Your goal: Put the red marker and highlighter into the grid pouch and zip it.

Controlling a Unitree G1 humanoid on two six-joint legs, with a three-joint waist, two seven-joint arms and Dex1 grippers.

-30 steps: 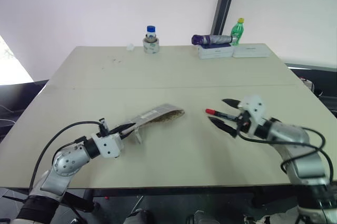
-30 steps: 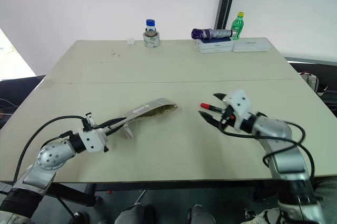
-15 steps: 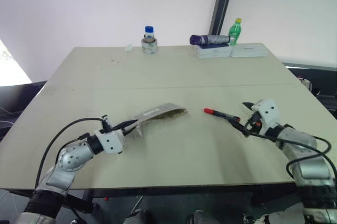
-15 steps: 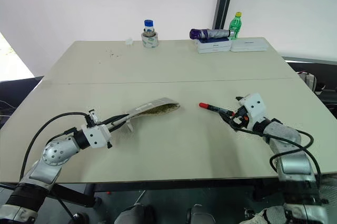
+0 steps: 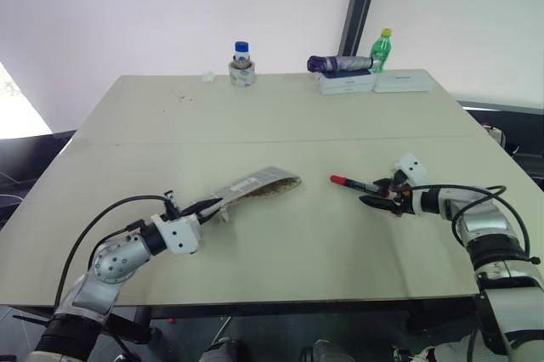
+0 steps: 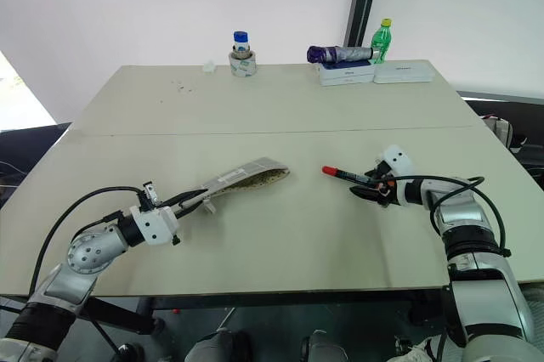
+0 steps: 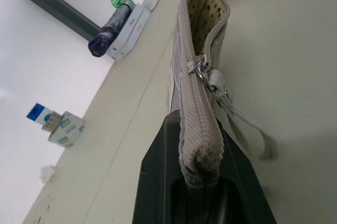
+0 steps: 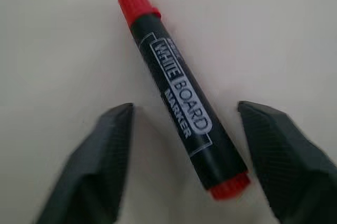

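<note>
The slim red marker [image 8: 179, 95], with red cap, black barrel and red end, lies flat on the beige table [image 5: 280, 115]. Its barrel label reads "WHITE BOARD MARKER" in white letters. In the head views it lies right of centre, cap toward 10 o'clock.

The right end effector [image 5: 384, 196] is at the marker's rear end. Its two black fingers [image 8: 100, 155] stand apart, one on each side of the barrel, with a gap to the barrel on both sides; it grips nothing.

The left end effector [image 5: 208, 206] is clamped on one end of the flat grey fabric grid pouch [image 5: 255, 183]. The far end of the pouch is open toward 2 o'clock, showing a dotted lining; the zipper pull [image 7: 202, 71] sits partway along with a pale strap hanging. The small white label on the pouch is not legible.

At the table's 12 o'clock edge stand a blue-capped jar [image 5: 242, 63], a green bottle [image 5: 385, 46], a purple folded umbrella [image 5: 340, 63] and white boxes [image 5: 374, 82].
</note>
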